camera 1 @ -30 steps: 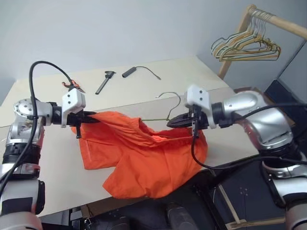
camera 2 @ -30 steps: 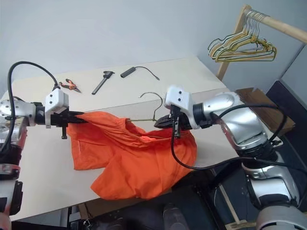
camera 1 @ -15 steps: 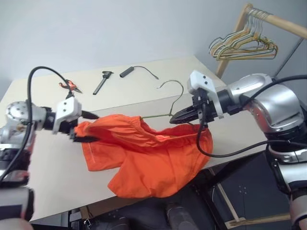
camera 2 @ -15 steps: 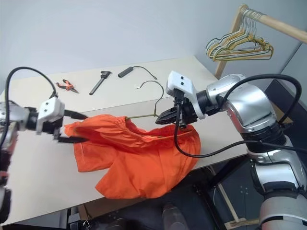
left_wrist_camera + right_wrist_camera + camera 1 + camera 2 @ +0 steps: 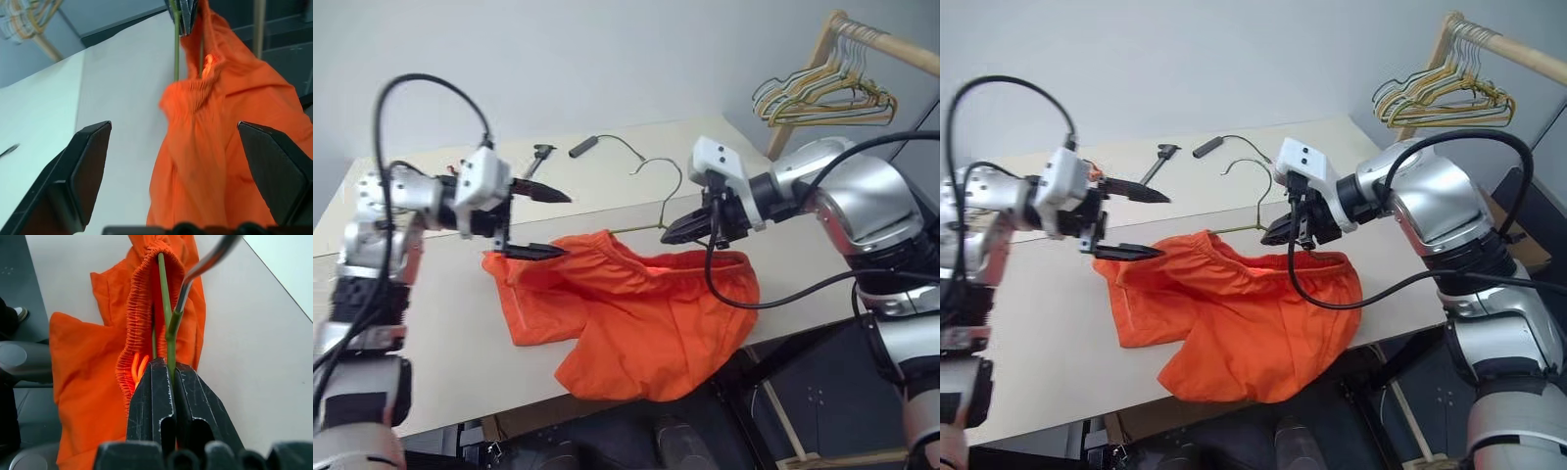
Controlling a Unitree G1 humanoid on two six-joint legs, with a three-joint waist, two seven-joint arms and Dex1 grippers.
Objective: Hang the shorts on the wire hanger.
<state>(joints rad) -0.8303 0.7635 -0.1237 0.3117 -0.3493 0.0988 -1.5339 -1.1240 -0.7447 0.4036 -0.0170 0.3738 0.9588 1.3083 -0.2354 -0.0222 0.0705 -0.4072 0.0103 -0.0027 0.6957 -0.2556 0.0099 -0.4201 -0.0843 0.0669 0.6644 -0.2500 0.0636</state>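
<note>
Limp bright orange fabric shorts (image 5: 636,313) half-threaded on thin olive-grey wire hanger (image 5: 651,201)

Right hand (image 5: 677,231) clenched on the hanger; left hand (image 5: 540,222) released. The soft, light cloth wants gripping by its gathered waistband.

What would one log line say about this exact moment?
left pincer: open, beside shorts | right pincer: shut on wire hanger | hanger inside waistband | shorts hanging above table

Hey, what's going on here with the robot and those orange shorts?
The robot is trying to get the orange shorts onto a wire hanger at the table. Its right gripper is shut on the hanger, whose wire runs inside the gathered waistband. The left gripper is open at the other end of the waistband, gripping nothing. The shorts hang above the table, one leg drooping over the front edge.
</note>
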